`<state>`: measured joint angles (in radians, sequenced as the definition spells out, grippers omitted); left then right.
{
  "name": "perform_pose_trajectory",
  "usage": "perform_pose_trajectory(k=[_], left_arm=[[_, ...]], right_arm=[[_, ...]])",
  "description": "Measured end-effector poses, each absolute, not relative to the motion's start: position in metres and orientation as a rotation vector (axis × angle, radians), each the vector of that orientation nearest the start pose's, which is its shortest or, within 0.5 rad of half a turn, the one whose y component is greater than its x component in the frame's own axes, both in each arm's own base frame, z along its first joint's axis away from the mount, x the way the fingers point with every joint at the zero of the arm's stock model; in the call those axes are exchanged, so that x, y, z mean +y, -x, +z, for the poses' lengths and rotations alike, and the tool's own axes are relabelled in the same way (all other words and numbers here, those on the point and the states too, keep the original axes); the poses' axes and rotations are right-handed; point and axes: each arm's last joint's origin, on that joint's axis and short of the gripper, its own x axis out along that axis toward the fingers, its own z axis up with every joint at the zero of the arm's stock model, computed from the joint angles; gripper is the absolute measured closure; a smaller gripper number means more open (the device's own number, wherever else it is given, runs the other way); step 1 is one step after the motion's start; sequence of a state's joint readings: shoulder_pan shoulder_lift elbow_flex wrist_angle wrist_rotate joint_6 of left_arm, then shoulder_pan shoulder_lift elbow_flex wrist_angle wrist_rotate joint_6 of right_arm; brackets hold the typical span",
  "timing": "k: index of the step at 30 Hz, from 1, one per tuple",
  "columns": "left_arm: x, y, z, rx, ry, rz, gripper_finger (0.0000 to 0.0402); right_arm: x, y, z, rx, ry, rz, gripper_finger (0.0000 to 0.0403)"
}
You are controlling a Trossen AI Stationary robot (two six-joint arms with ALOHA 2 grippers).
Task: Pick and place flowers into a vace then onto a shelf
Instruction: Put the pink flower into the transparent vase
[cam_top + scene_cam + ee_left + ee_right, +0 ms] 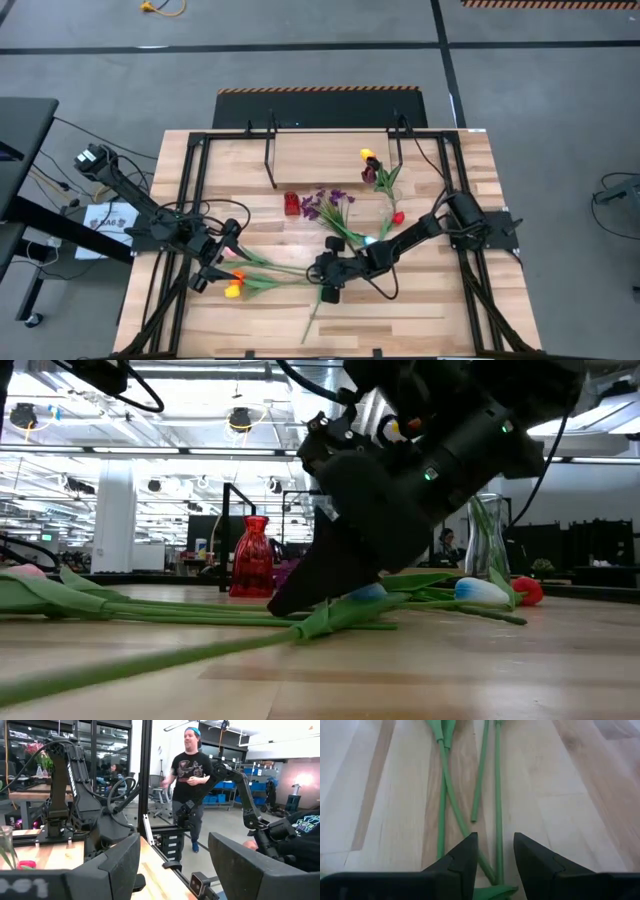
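Right fingers [493,851]: part spread, a narrow gap between them, nothing pinched; low over the counter's front middle, tips pointing along the stems.
Left fingers [172,865]: spread wide and empty, lifted off the counter near its left front edge, facing out into the room.
Counter [440,300]: plank top carrying everything; bare wood toward the front right corner.
Shelf [320,155]: raised board on black legs along the back edge, nothing on it yet.
Stems [497,795]: several green ones lie flat at the front middle, their long axes running nearly in line with the right fingers' reach; one passes straight into the gap between those fingers.
Flowers [335,205]: scattered flat; a purple sprig mid-counter, an orange and yellow pair [233,285] by the left fingers, red and yellow heads [372,165] toward the back right.
Vase [291,203]: small red one, upright, mid-counter, left of the purple sprig, empty as far as I can tell.
Key relation: the right arm is nearer; the stem lies just ahead and below, so I judge a short descent and a squeeze would take it.
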<state>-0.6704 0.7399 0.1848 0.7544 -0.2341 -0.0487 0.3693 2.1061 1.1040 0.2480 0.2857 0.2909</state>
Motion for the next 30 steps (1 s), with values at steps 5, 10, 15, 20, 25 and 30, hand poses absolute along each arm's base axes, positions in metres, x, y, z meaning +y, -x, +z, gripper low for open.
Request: perform_pose_trajectory(k=[5,10,15,20,25,30], left_arm=[[-0.093,-0.129,0.222,-0.170,0.136,-0.438,0.0176],[-0.093,-0.129,0.222,-0.170,0.136,-0.438,0.0176],[-0.093,-0.129,0.222,-0.170,0.136,-0.438,0.0176],[-0.093,-0.129,0.222,-0.170,0.136,-0.438,0.0176],[-0.093,-0.129,0.222,-0.170,0.137,-0.438,0.0176],[-0.093,-0.129,0.222,-0.170,0.138,-0.439,0.0176]], right_arm=[[0.137,-0.383,0.091,0.715,-0.040,-0.028,0.0285],[0.133,-0.384,0.090,0.720,-0.063,-0.043,0.0285],[0.129,-0.386,0.090,0.728,-0.085,-0.042,0.0301],[0.127,-0.386,0.089,0.731,-0.089,-0.052,0.0348],[0.125,-0.386,0.089,0.731,-0.090,-0.060,0.0396],[0.125,-0.386,0.089,0.725,-0.089,-0.070,0.0390]])
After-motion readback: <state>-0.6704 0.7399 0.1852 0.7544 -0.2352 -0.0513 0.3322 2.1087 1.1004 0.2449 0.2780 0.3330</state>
